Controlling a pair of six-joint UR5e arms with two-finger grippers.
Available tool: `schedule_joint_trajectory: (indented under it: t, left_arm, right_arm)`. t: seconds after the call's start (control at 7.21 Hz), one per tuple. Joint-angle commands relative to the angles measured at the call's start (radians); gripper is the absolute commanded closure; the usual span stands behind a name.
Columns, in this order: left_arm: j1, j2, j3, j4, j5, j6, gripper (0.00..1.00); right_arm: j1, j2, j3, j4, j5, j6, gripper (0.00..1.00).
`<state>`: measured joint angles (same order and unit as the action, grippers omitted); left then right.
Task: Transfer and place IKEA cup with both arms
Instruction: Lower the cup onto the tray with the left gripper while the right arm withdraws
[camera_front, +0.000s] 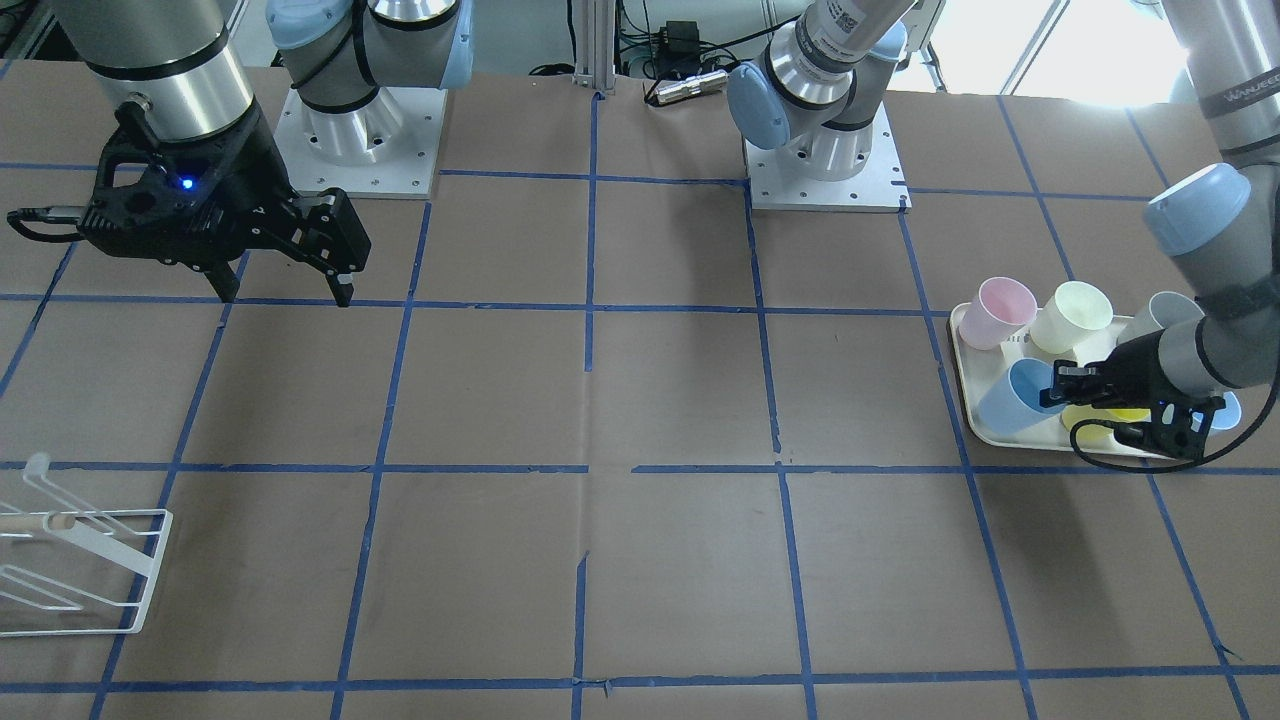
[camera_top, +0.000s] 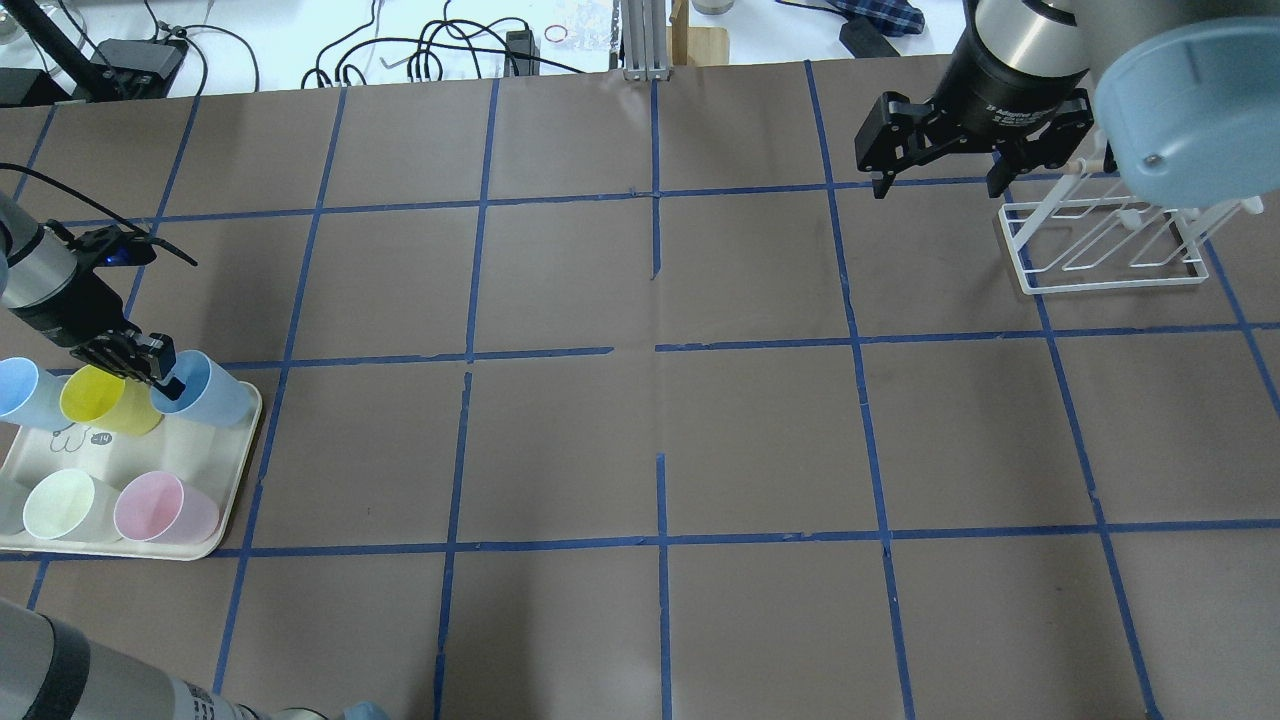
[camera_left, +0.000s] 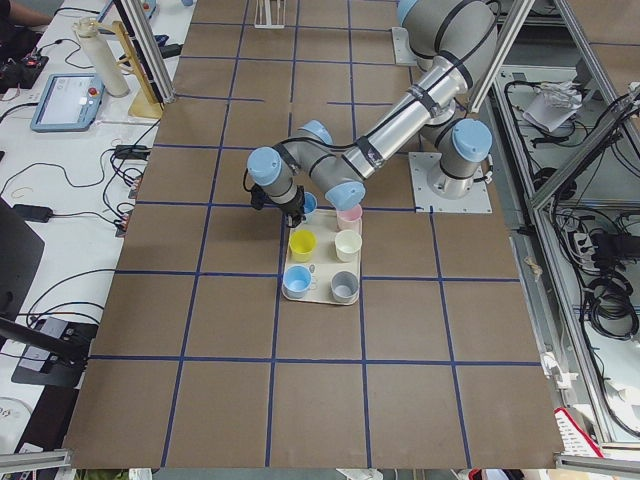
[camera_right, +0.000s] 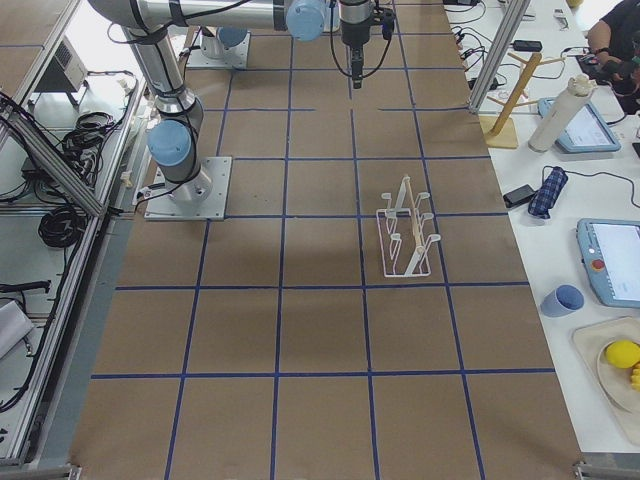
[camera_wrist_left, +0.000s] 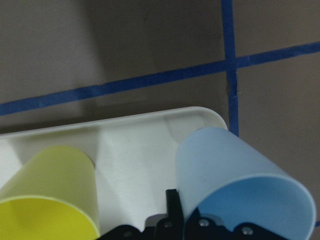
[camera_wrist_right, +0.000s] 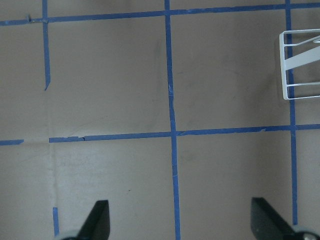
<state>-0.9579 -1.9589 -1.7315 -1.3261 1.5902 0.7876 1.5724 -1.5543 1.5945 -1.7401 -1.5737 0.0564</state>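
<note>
I am straddling the rim of the upright pale-blue IKEA cup (camera_top: 220, 400) with my left gripper (camera_top: 168, 380), clamped on it, at the corner of the white tray (camera_top: 243, 465) holding five other cups, while my right gripper (camera_top: 935, 170) is hovering well apart, jaws spread, beside the wire rack (camera_top: 1100, 245).

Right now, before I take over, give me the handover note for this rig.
Left hand: fingers straddle the rim of the IKEA cup; it is clamped.
Right hand: open, empty, above the table beside the white wire rack.
The cup sits in a corner of the white tray, next to the yellow cup.
Done: left hand is at the cup.
Left: let go of the cup in the tray, back away.
</note>
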Motion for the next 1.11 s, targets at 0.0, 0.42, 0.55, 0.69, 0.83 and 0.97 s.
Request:
schedule_joint_trajectory:
  t: [0.0, 0.42, 0.55, 0.69, 0.83, 0.97]
  left_arm:
    - [-0.001, -0.017, 0.004, 0.002, 0.002, -0.001, 0.86]
    - [0.001, -0.025, 0.01, 0.002, -0.003, -0.001, 0.14]
    - [-0.002, -0.014, 0.013, 0.002, -0.012, -0.008, 0.06]
    - [-0.019, 0.004, 0.032, -0.011, -0.012, -0.02, 0.0]
    - [-0.05, 0.018, 0.062, -0.031, -0.015, -0.054, 0.0]
    - [-0.106, 0.037, 0.107, -0.076, -0.015, -0.132, 0.0]
  right_arm:
    - [0.0, -0.003, -0.001, 0.01, -0.043, 0.042, 0.0]
    - [0.0, -0.003, -0.002, 0.045, -0.045, 0.04, 0.0]
    - [0.0, -0.004, -0.002, 0.05, -0.045, 0.04, 0.0]
    - [0.0, -0.004, -0.002, 0.047, -0.045, 0.04, 0.0]
    - [0.0, -0.004, -0.002, 0.044, -0.04, 0.039, 0.0]
    - [0.0, -0.004, -0.002, 0.05, -0.025, 0.039, 0.0]
